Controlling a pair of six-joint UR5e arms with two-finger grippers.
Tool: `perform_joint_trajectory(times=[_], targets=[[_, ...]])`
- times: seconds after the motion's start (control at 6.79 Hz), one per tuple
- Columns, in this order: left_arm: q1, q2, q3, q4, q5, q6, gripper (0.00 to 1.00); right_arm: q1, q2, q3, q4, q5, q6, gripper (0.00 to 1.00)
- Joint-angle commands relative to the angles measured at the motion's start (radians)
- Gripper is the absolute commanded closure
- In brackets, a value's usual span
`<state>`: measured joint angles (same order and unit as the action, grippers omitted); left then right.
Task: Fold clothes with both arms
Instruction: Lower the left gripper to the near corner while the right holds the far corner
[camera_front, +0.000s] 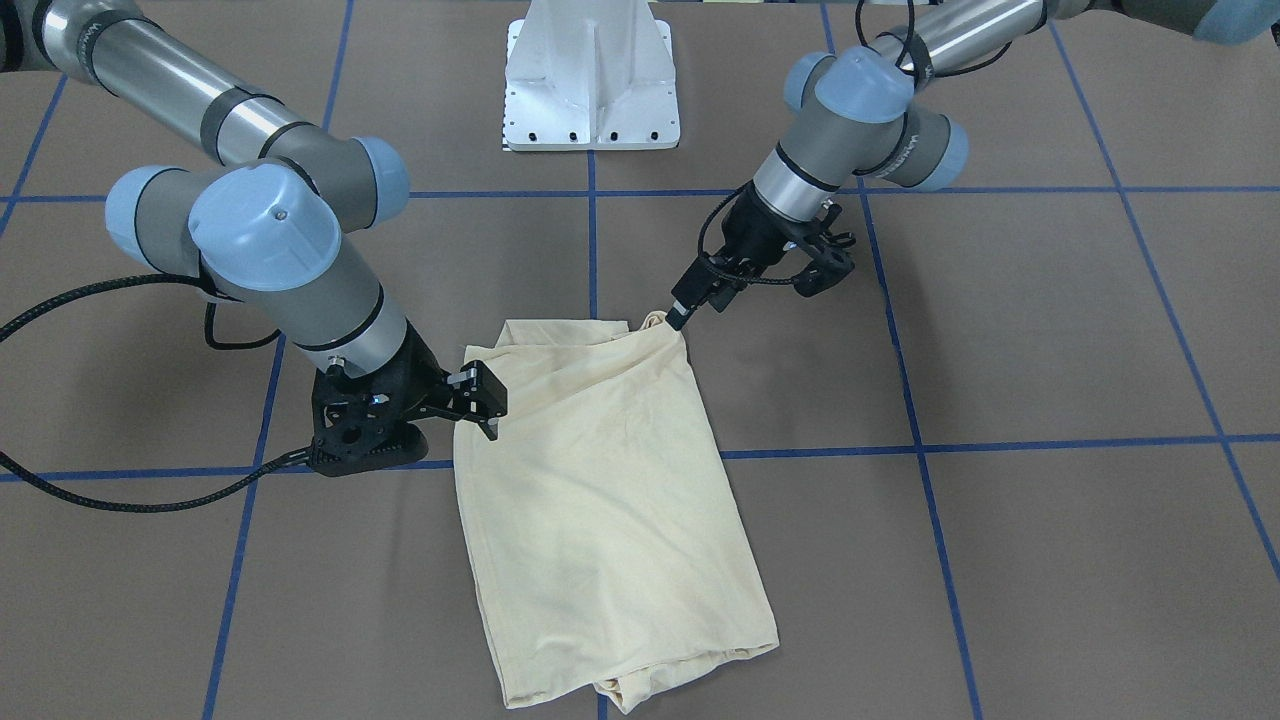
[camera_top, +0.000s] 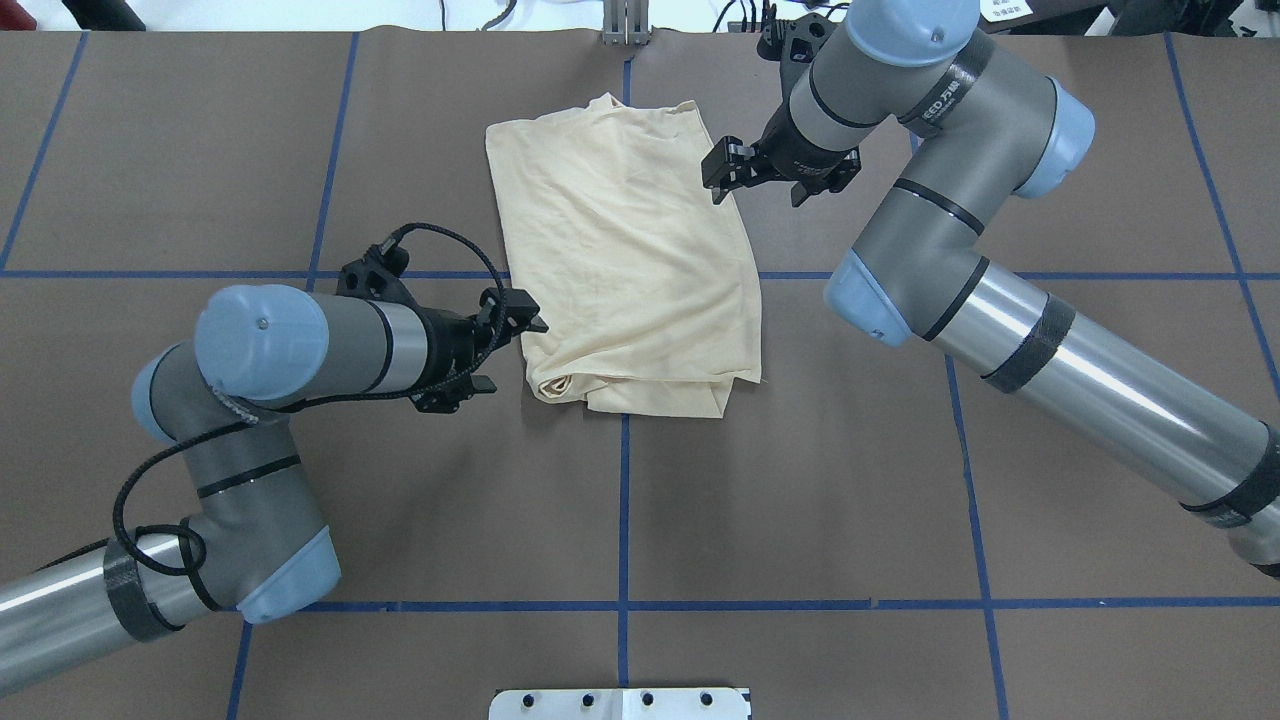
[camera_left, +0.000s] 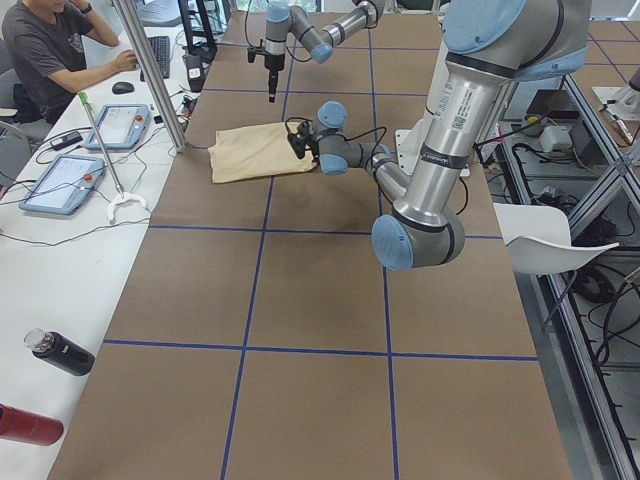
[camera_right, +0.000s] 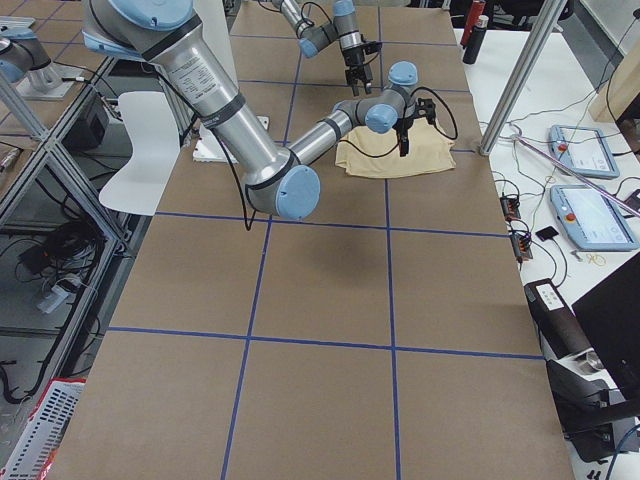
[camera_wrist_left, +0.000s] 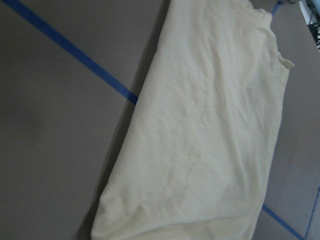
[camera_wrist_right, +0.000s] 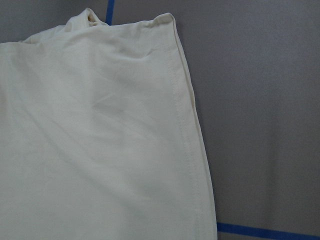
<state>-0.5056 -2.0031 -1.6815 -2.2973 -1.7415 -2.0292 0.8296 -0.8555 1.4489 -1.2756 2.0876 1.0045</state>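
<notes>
The shirt (camera_front: 600, 500) lies folded into a long cream panel on the brown surface (camera_front: 1050, 330), straight out from the white pedestal base (camera_front: 590, 75) and well apart from it, its long axis running away from the base. I can't pick out sleeves or a neck opening. At the end farthest from the base a bunched under-layer pokes out past the top layer.

The left gripper (camera_front: 681, 318) sits at the shirt corner nearest the base, on the base's left side. Its fingers are wide open and the tips are above a small puckered bit of the hem. No cloth is caught between them.

The right gripper (camera_front: 491, 428) is on the base's other side, a little farther out from it, pointing down at the shirt's long edge. I only get one clear finger from the front camera, but the gripper is wide open.

Both wrist cameras show only cloth and surface, with none of the fingers in frame. Both arms run off the frame edges.
</notes>
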Motion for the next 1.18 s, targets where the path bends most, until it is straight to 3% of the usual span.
perform_joint_trajectory(times=[0.0,0.29,1.03], targets=[[0.079,-0.002,0.012,0.053,0.036,-0.045,0.01,0.000,-0.004,0.015,0.005,0.003,0.026,0.00],[0.087,-0.009,0.014,0.055,0.034,-0.045,0.07,0.000,-0.002,0.015,0.005,0.003,0.026,0.00],[0.050,-0.060,0.023,0.121,0.036,-0.048,0.08,-0.001,0.000,0.013,0.007,0.000,0.025,0.00]])
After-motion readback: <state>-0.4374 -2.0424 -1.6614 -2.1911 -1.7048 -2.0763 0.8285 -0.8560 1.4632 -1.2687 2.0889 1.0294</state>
